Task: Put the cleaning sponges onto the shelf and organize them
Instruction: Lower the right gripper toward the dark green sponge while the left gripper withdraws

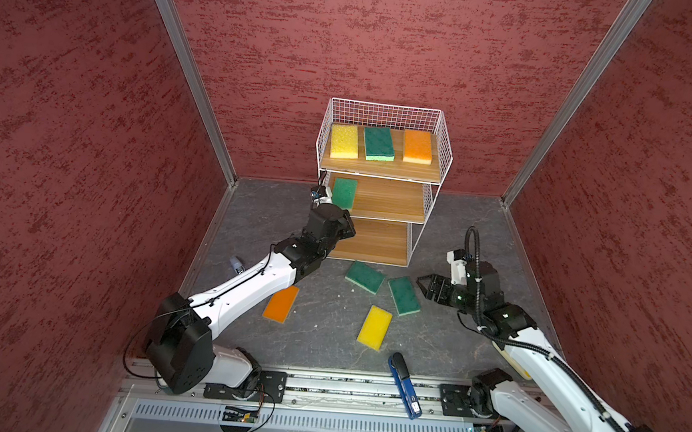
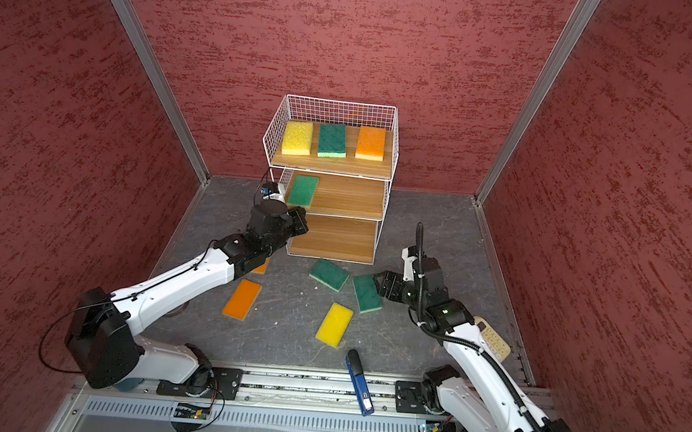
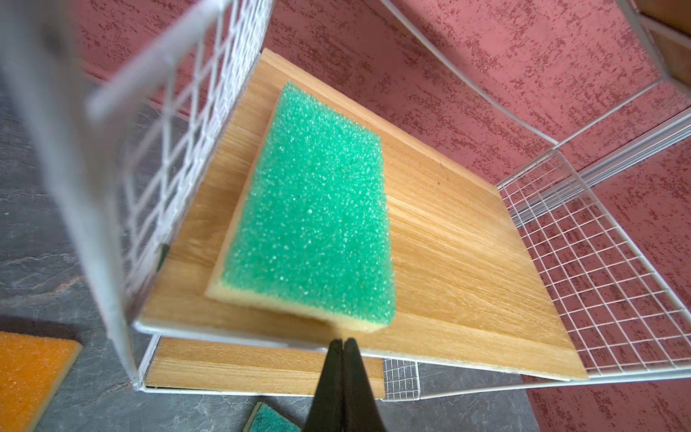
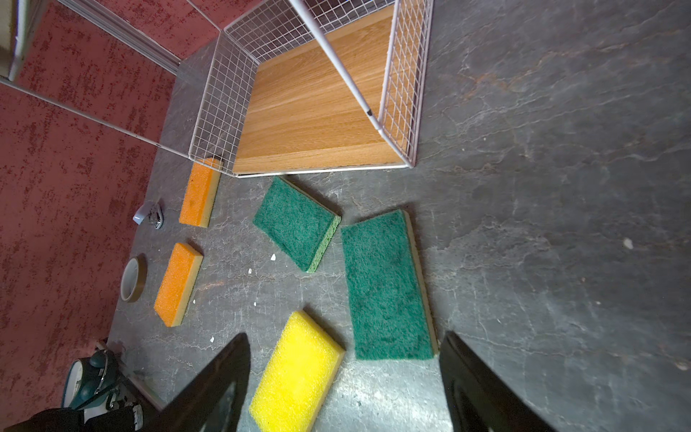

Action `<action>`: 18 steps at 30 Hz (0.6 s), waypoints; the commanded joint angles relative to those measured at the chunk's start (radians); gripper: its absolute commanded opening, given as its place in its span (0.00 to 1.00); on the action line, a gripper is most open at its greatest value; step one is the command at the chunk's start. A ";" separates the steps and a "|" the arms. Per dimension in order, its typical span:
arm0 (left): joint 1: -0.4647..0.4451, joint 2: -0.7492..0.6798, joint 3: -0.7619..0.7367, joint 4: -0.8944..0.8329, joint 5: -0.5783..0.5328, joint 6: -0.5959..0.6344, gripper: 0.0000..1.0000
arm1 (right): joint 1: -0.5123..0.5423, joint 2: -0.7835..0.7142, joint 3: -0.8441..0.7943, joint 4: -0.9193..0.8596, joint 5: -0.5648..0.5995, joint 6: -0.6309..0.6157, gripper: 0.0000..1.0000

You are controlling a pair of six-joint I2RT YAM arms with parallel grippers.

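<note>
The shelf [image 1: 391, 197] stands at the back, white wire with wooden boards. Its top tier holds a yellow sponge [image 1: 344, 141], a green sponge [image 1: 378, 144] and an orange sponge [image 1: 418, 146]. A light green sponge [image 3: 314, 209] lies at the left of the middle tier. My left gripper [image 3: 343, 341] is shut and empty, just off that sponge's near edge. On the floor lie two dark green sponges [image 1: 364, 276] [image 1: 404, 295], a yellow sponge [image 1: 374, 327] and two orange sponges [image 4: 178, 284] [image 4: 199, 192]. My right gripper [image 4: 346, 336] hangs open above the floor, by the right-hand dark green sponge.
A blue stapler [image 1: 403, 385] lies across the front rail. A tape roll [image 4: 132, 279] and a small grey clip [image 1: 237, 264] sit near the left wall. A cream keypad [image 2: 493, 344] lies under the right arm. Red walls close in three sides.
</note>
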 commanded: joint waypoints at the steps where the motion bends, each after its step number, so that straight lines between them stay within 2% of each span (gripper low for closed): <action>1: -0.007 0.005 0.026 0.028 -0.019 0.005 0.00 | -0.003 -0.009 -0.008 0.030 -0.014 -0.017 0.80; 9: -0.015 -0.005 0.021 0.066 -0.034 0.010 0.00 | -0.003 -0.010 -0.015 0.033 -0.015 -0.019 0.80; 18: -0.013 0.045 0.052 0.034 -0.047 -0.008 0.00 | -0.003 -0.011 -0.029 0.030 -0.010 -0.021 0.80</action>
